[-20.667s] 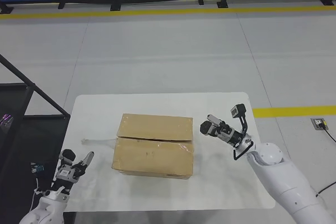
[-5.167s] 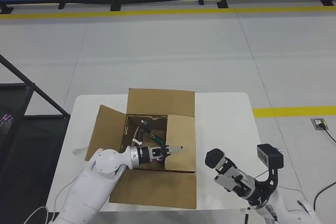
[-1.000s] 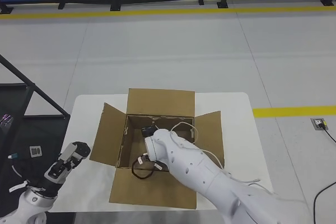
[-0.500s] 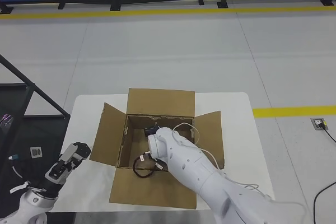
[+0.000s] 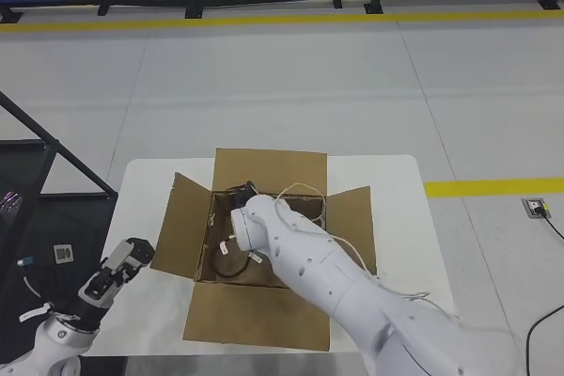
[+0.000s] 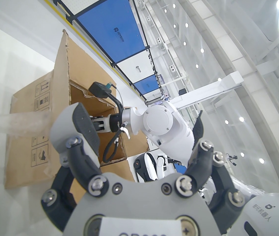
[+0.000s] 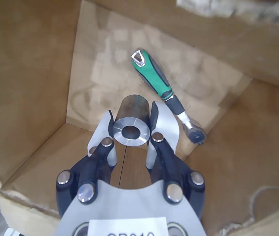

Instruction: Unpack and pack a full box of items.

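While spread open with all four flaps folded outward, sits at the middle of the table (image 5: 385, 179): a cardboard box (image 5: 270, 169). Down inside it, clamped between both fingers of the right gripper (image 7: 131, 117), a short hollow metal cylinder (image 7: 134, 106). Just beside, flat on the box floor and not touching the cylinder, a ratchet wrench (image 7: 159, 84) with a green handle. Out at 8 o'clock from the box, by the table's edge, the left gripper (image 6: 139, 121), fingers wide apart, holding nothing.
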You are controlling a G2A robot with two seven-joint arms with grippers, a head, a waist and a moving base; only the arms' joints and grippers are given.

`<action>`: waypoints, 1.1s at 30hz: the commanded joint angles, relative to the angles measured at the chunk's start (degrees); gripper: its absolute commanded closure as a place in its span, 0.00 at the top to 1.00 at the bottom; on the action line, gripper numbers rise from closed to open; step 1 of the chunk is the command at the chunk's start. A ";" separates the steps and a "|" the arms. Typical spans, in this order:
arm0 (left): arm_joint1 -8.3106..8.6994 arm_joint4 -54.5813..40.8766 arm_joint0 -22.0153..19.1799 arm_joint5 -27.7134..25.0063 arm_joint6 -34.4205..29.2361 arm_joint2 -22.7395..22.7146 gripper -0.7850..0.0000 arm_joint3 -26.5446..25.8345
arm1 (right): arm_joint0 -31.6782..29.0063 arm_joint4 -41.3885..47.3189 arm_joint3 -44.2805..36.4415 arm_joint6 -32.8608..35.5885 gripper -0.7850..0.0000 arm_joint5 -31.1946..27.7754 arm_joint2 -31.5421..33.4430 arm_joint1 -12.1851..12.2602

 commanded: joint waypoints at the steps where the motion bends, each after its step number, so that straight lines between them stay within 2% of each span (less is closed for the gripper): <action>1: 0.05 -0.03 -0.11 0.00 -0.02 0.01 1.00 -0.02 | 0.24 -2.23 -3.91 1.67 0.00 1.47 0.33 0.95; 6: 0.17 -0.24 -0.21 0.06 -0.07 0.04 1.00 -0.04 | -0.74 -8.46 -16.44 5.87 0.00 4.76 2.82 4.82; 11: 0.29 -0.72 -0.32 0.02 -0.22 0.00 1.00 0.20 | -5.67 -19.29 -32.17 10.42 0.00 8.38 8.33 11.03; 17: 0.41 -1.03 -0.38 -0.11 -0.38 0.05 1.00 0.41 | -18.85 -35.94 -51.98 12.19 0.00 6.63 22.76 18.47; 19: 0.48 -0.76 -0.32 -0.33 -0.82 0.24 1.00 0.27 | -26.98 -44.62 -62.45 15.20 0.00 3.61 30.78 20.69; 22: 0.48 -0.76 -0.32 -0.33 -0.82 0.24 1.00 0.27 | -36.83 -52.93 -75.14 19.81 0.00 -0.99 40.42 21.90; 26: 0.48 -0.76 -0.32 -0.33 -0.82 0.24 1.00 0.27 | -44.18 -57.58 -83.17 23.73 0.00 -4.92 50.00 21.41; 29: 0.48 -0.76 -0.32 -0.33 -0.82 0.24 1.00 0.27 | -45.32 -57.24 -83.42 25.79 0.00 -6.98 55.64 20.61; 33: 0.48 -0.76 -0.32 -0.33 -0.82 0.24 1.00 0.27 | -42.93 -59.77 -75.46 28.26 0.00 -9.44 61.23 19.57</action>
